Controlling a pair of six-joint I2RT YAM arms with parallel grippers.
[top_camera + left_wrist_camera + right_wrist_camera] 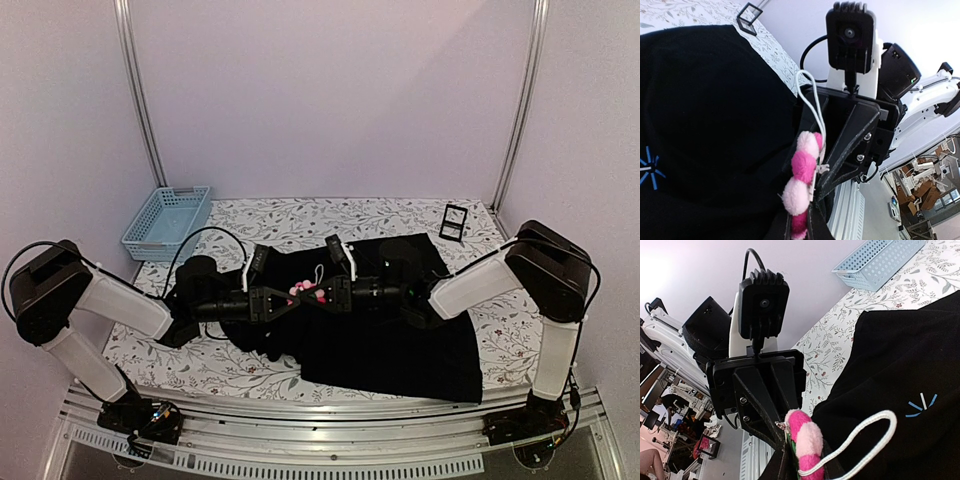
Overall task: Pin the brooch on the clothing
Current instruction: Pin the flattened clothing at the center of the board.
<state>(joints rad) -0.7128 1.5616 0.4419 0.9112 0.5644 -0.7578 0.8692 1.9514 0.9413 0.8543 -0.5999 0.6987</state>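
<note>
Left jaws: the left gripper [288, 298] is closed to a narrow slit, pinching the rim of the brooch [802, 169], a small flower of fluffy pink and pale-pink balls.
Right jaws: the right gripper [318, 293] faces the left one tip to tip. Its fingers are drawn near together at the brooch's other side. Whether they pinch it cannot be told.
Table: the white leaf-patterned table [300, 218] spreads under both jaws.
Shirt: the large black soft-fabric shirt [390, 340] lies directly below the jaws and reaches out past the right one.
Basket: the light-blue perforated plastic basket [165, 222] is well beyond the left jaws.
Stand: the small black frame stand [453, 221] is well beyond the right jaws.
Cord: the white cord loop [888, 414] sticks out of the brooch, beside the right jaws.
Emblem: the tiny light-blue star emblem [921, 405] is on the shirt, near the jaws.
</note>
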